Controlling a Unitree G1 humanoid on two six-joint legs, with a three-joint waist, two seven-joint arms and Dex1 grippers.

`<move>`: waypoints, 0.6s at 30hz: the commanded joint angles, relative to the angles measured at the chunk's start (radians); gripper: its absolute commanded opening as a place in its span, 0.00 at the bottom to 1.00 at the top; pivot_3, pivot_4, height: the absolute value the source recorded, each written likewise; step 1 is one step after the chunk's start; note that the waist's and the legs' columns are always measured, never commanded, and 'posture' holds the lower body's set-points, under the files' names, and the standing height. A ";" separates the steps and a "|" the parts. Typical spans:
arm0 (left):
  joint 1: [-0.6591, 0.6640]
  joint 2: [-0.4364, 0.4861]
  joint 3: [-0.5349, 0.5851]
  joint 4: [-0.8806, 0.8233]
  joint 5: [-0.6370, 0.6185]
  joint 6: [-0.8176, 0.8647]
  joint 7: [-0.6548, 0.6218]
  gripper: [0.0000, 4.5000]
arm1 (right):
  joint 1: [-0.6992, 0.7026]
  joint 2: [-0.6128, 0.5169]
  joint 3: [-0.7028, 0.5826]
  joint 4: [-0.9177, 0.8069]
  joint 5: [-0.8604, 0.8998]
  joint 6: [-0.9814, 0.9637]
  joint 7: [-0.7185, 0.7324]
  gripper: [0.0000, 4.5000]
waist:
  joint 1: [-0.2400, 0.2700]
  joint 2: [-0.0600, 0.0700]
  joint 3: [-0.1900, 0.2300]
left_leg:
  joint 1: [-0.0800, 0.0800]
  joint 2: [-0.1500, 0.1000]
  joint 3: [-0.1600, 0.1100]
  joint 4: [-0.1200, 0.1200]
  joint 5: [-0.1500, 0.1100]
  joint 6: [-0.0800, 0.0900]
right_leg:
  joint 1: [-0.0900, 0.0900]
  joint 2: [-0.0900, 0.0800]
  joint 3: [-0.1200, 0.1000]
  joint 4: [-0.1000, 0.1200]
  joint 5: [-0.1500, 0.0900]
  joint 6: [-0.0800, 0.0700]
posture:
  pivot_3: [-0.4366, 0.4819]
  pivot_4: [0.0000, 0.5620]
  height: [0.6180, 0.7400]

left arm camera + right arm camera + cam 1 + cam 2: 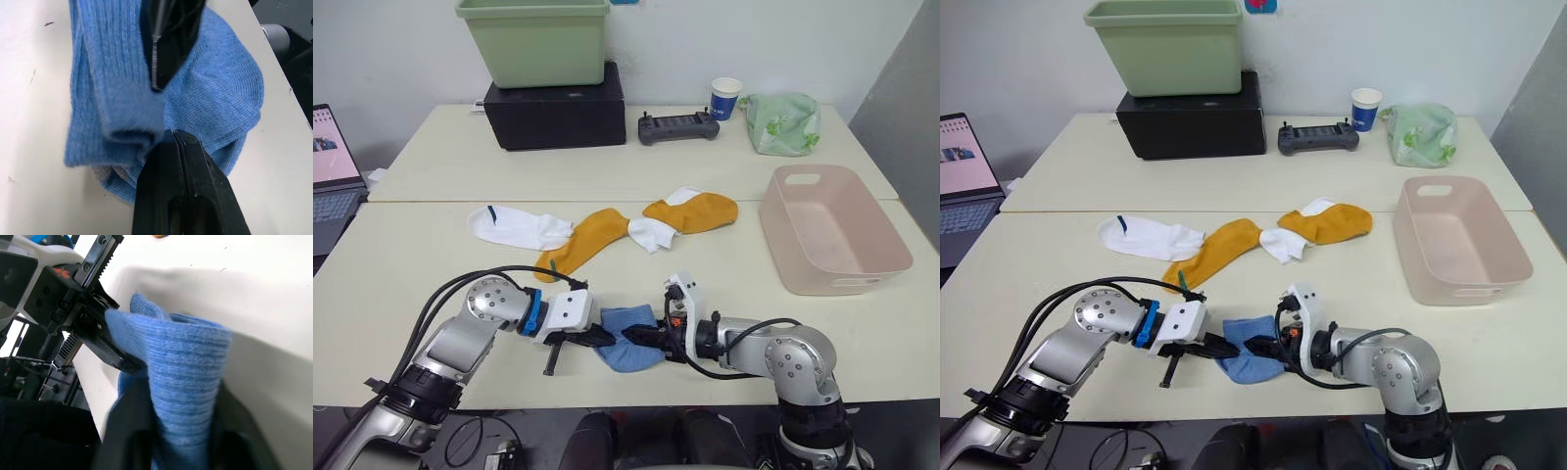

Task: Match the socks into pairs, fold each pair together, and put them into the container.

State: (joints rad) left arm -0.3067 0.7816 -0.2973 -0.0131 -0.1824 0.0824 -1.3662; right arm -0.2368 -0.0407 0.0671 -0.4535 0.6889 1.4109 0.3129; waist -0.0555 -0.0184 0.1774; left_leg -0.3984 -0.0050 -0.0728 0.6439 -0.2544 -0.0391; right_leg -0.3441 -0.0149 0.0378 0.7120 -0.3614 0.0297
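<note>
At the near edge of the tabletop (440,255), the left claw (592,339) and the right claw (641,336) each pinch the blue socks (628,338) from opposite sides, fingers pressed onto the fabric. The fold looks loose; if either claw lets go unevenly the pair could spring apart or slide off the near edge. The pink basket (832,230) sits well apart to the right. Farther back lie the white socks (519,227) and orange socks (587,240). Whether both blue socks are gripped is hard to tell; the layers hide each other.
</note>
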 commanded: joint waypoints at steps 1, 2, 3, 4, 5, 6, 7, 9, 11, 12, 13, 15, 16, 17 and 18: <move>-0.006 -0.006 0.027 0.057 0.008 0.005 0.026 0.00 | 0.026 -0.025 0.003 -0.060 -0.006 -0.032 -0.017 0.00 | 0.000 0.000 0.000 | 0.000 0.000 0.000 0.000 0.000 0.000 | 0.000 0.000 0.000 0.000 0.000 0.000 | 0.48 0.27 0.84; -0.011 -0.018 0.033 0.051 -0.007 0.016 0.034 0.00 | 0.040 -0.033 0.008 -0.072 -0.016 -0.040 -0.027 0.00 | 0.000 0.001 0.000 | 0.000 0.000 0.000 0.000 0.000 0.000 | 0.000 0.000 0.000 0.000 0.000 0.000 | 0.48 0.27 0.84; -0.017 -0.034 0.044 0.031 -0.040 0.052 0.040 0.00 | 0.056 -0.040 0.009 -0.085 -0.019 -0.048 -0.035 0.00 | 0.000 0.001 0.001 | 0.000 0.000 0.000 0.000 0.000 0.000 | 0.000 0.000 0.000 0.000 0.000 0.000 | 0.48 0.27 0.84; -0.030 -0.056 0.057 0.006 -0.079 0.100 0.050 0.00 | 0.072 -0.067 0.022 -0.118 -0.030 -0.068 -0.039 0.00 | 0.001 0.001 0.001 | -0.001 0.000 0.000 0.000 0.000 0.000 | -0.001 0.000 0.000 0.000 0.000 0.000 | 0.48 0.27 0.84; -0.047 -0.077 0.072 -0.022 -0.121 0.147 0.060 0.00 | 0.092 -0.099 0.026 -0.161 -0.033 -0.085 -0.039 0.00 | 0.005 0.001 0.002 | -0.002 0.000 0.000 0.001 0.000 0.000 | -0.001 -0.001 0.000 0.000 0.000 0.000 | 0.48 0.27 0.84; -0.064 -0.095 0.082 -0.045 -0.154 0.187 0.065 0.00 | 0.111 -0.130 0.027 -0.202 -0.036 -0.101 -0.035 0.00 | 0.009 0.000 0.002 | -0.003 -0.001 0.000 0.001 0.000 0.000 | -0.002 -0.001 -0.001 0.000 0.000 0.000 | 0.48 0.27 0.84; -0.086 -0.114 0.090 -0.063 -0.186 0.226 0.072 0.00 | 0.132 -0.158 0.018 -0.243 -0.034 -0.111 -0.032 0.00 | 0.014 0.000 0.002 | -0.005 -0.002 0.000 0.001 0.000 0.000 | -0.003 -0.002 -0.001 0.000 0.000 0.000 | 0.48 0.27 0.84; -0.139 -0.165 0.107 -0.085 -0.235 0.319 0.120 0.00 | 0.179 -0.204 -0.018 -0.314 -0.028 -0.128 -0.031 0.00 | 0.022 -0.001 0.003 | -0.010 -0.002 0.000 0.003 0.000 0.000 | -0.007 -0.002 -0.001 0.000 0.000 0.000 | 0.48 0.27 0.84; -0.216 -0.224 0.101 -0.095 -0.255 0.392 0.170 0.04 | 0.253 -0.269 -0.070 -0.416 -0.013 -0.143 -0.018 0.00 | 0.027 -0.002 0.003 | -0.013 -0.003 -0.001 0.005 0.000 0.000 | -0.008 -0.003 -0.002 0.000 0.000 0.001 | 0.48 0.27 0.84; -0.254 -0.254 0.095 -0.098 -0.262 0.431 0.198 0.08 | 0.290 -0.291 -0.105 -0.463 0.000 -0.148 -0.012 0.00 | 0.028 -0.002 0.003 | -0.014 -0.003 -0.001 0.005 0.000 0.000 | -0.008 -0.003 -0.003 -0.001 0.000 0.001 | 0.48 0.27 0.84; -0.292 -0.290 0.092 -0.098 -0.266 0.467 0.235 0.12 | 0.329 -0.311 -0.151 -0.514 0.018 -0.153 -0.006 0.00 | 0.028 -0.002 0.003 | -0.014 -0.003 -0.002 0.005 0.000 0.000 | -0.008 -0.003 -0.003 -0.001 0.000 0.001 | 0.48 0.27 0.84; -0.348 -0.346 0.086 -0.099 -0.276 0.522 0.283 0.26 | 0.386 -0.348 -0.248 -0.579 0.082 -0.186 -0.012 0.00 | 0.026 -0.003 0.003 | -0.015 -0.003 -0.002 0.006 0.000 0.000 | -0.009 -0.003 -0.004 -0.001 0.000 0.001 | 0.48 0.27 0.84; -0.368 -0.368 0.084 -0.103 -0.284 0.547 0.299 0.33 | 0.402 -0.376 -0.298 -0.591 0.127 -0.214 -0.025 0.00 | 0.022 -0.003 0.003 | -0.016 -0.003 -0.002 0.006 0.000 0.000 | -0.009 -0.003 -0.004 -0.001 0.000 0.001 | 0.48 0.27 0.84; -0.383 -0.386 0.082 -0.108 -0.294 0.570 0.308 0.41 | 0.415 -0.412 -0.346 -0.594 0.176 -0.243 -0.039 0.00 | 0.017 -0.003 0.004 | -0.015 -0.003 -0.001 0.006 0.000 0.000 | -0.008 -0.002 -0.003 -0.001 0.000 0.001 | 0.48 0.27 0.84; -0.395 -0.401 0.080 -0.114 -0.300 0.589 0.317 0.48 | 0.426 -0.460 -0.395 -0.594 0.218 -0.272 -0.048 0.00 | 0.014 -0.003 0.004 | -0.014 -0.003 -0.001 0.006 0.000 0.000 | -0.008 -0.002 -0.003 0.000 0.000 0.001 | 0.48 0.27 0.84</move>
State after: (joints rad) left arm -0.6876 0.3837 -0.2162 -0.0866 -0.4575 0.6419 -1.0676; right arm 0.1906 -0.4657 -0.2486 -0.9665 0.8297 1.1987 0.2781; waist -0.0417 -0.0217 0.1814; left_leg -0.4118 -0.0080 -0.0726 0.6498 -0.2542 -0.0394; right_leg -0.3521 -0.0170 0.0363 0.7126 -0.3611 0.0302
